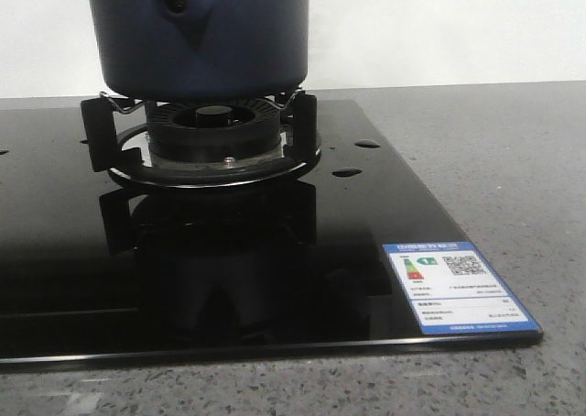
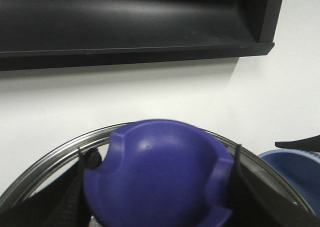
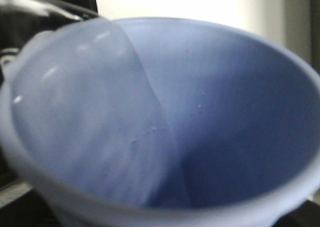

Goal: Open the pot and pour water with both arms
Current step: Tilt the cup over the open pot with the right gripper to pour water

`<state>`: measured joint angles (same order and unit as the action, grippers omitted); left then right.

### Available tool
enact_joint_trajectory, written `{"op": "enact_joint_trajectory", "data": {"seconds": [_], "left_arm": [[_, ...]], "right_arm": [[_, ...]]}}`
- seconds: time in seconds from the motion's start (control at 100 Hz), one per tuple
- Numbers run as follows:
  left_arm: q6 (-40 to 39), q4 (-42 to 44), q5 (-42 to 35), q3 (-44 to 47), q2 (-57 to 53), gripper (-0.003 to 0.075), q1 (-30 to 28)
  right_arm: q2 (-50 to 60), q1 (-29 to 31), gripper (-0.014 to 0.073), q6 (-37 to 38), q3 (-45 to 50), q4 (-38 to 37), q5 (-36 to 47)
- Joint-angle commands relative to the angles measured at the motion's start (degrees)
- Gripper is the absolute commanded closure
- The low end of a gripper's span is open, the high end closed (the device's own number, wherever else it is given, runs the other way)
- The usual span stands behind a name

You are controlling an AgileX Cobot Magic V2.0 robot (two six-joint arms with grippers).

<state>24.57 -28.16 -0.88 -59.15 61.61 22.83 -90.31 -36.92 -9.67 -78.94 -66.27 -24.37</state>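
Note:
The dark navy pot (image 1: pixel 197 31) stands on the gas burner (image 1: pixel 215 123), its pierced handle lug (image 1: pixel 179 4) facing the camera; its top is cut off. No gripper shows in the front view. My left gripper (image 2: pixel 160 189) is shut on the lid's blue-purple knob (image 2: pixel 160 162), a black finger (image 2: pixel 77 192) on each side. The lid's steel rim (image 2: pixel 45 162) curves around the knob. A pale blue cup (image 3: pixel 200 117) fills the right wrist view, tilted, with clear water along one wall. My right gripper's black fingers show at the bottom corners, on both sides of it. The cup also shows beside the lid (image 2: pixel 295 172).
The burner sits on a glossy black glass cooktop (image 1: pixel 229 279) with an energy label (image 1: pixel 467 288) at its front right corner. Grey speckled counter (image 1: pixel 494 150) surrounds it. A white wall and a black overhead ledge (image 2: pixel 125 27) lie behind the lid.

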Motion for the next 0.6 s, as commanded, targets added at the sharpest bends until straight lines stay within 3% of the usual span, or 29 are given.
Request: {"op": "enact_joint_trajectory", "data": {"seconds": [0.0,0.17,0.59], "left_arm": [[0.0,0.2,-5.6,-2.2,-1.5,0.0363,-0.3],[0.0,0.6,-5.6,-2.2,-1.5,0.0363,-0.3],[0.0,0.6,-5.6,-2.2,-1.5,0.0363,-0.3]], "right_arm": [[1.9,-0.1,0.0286,-0.3,-2.4,-7.0,2.4],[1.3,-0.1,0.0286,-0.3,-2.4,-15.0,2.4],[1.3,-0.1,0.0286,-0.3,-2.4,-25.7,2.4]]}}
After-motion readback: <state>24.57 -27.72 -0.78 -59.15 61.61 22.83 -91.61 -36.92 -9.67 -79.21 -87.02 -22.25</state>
